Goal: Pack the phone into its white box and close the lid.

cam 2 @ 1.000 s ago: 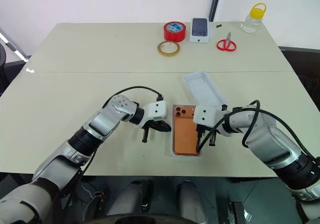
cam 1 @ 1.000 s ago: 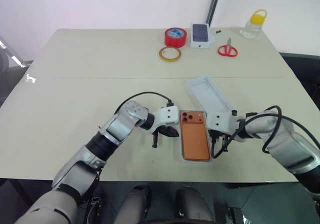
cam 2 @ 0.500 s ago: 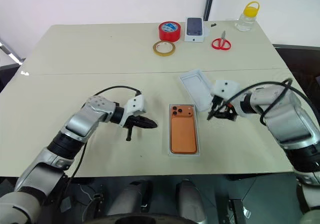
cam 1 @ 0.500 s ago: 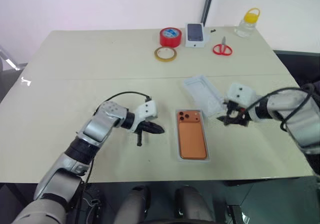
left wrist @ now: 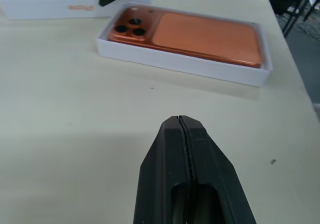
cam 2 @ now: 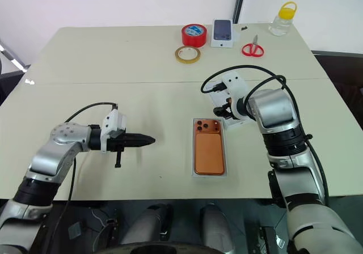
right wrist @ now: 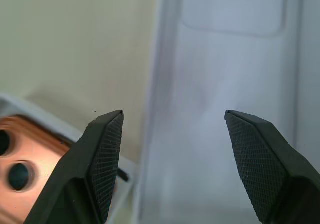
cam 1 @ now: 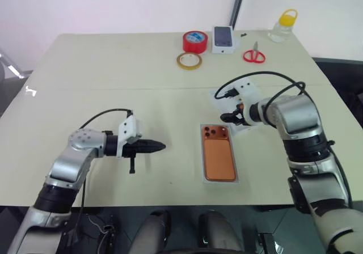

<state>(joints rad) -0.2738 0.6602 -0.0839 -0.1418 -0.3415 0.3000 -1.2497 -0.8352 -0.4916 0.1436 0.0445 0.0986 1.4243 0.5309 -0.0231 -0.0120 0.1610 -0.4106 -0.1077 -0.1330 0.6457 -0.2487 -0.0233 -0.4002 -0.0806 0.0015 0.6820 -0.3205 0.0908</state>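
The orange phone lies back up in the white box near the table's front edge, camera cluster at the far end. The lid rests inside up on the table just behind and right of the box, its near end beside the phone's camera corner. My right gripper hovers open over the lid's near end, pointing down, with nothing between its fingers. My left gripper is shut and empty, level above the table, well left of the box and pointing toward it.
Along the far edge stand a red tape roll, a tan tape ring, a small white box with a dark phone picture, red scissors and a jar with a yellow lid.
My right gripper left the box's right side, swung back over the lid and opened. My left gripper drew away to the left from the box, staying shut.
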